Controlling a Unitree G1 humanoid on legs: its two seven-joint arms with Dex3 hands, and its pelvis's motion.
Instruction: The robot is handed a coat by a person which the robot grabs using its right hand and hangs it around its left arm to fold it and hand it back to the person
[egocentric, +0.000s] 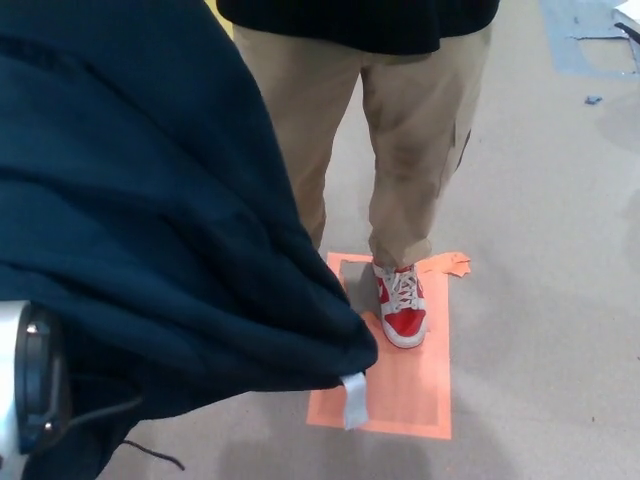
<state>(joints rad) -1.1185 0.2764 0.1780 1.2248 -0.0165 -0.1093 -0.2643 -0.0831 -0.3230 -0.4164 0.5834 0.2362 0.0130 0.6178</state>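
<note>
Left: dark navy fabric coat (150, 220) blocks it.
Centre: person's khaki-trousered legs (400, 150) stand in the way.
Right: bare beige floor (550, 300), open.

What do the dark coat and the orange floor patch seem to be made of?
The coat looks like soft matte cloth, perhaps fleece: heavy folds, no shine. The orange patch looks like thin paper or tape: flat, matte, with a ragged corner; which, I cannot tell.
</note>
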